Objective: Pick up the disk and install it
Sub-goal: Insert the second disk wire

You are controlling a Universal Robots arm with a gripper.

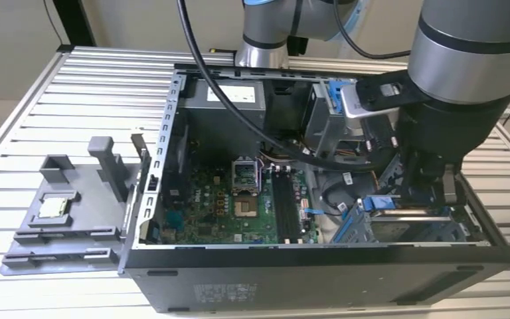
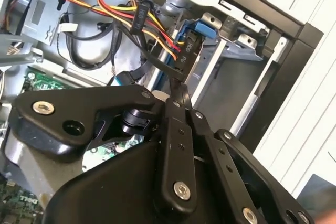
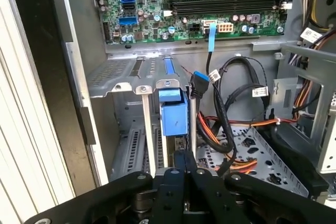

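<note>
Inside the open computer case, we find print but no wording we can vouch for: white lettering on the black power connector (image 2: 187, 51) in the second wrist view, a white label on the power supply (image 1: 234, 95) in the exterior view, and small white cable tags (image 3: 260, 92) in the first wrist view.

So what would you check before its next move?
1. Disk in the drive cage: ok, its blue frame sits between the rails.
2. Disk fully seated: cannot tell.
3. Gripper shut, close beside the blue frame: ok.
4. Cables clear of the gripper: cannot tell, they hang close beside it.
5. Case side open: ok.
</note>
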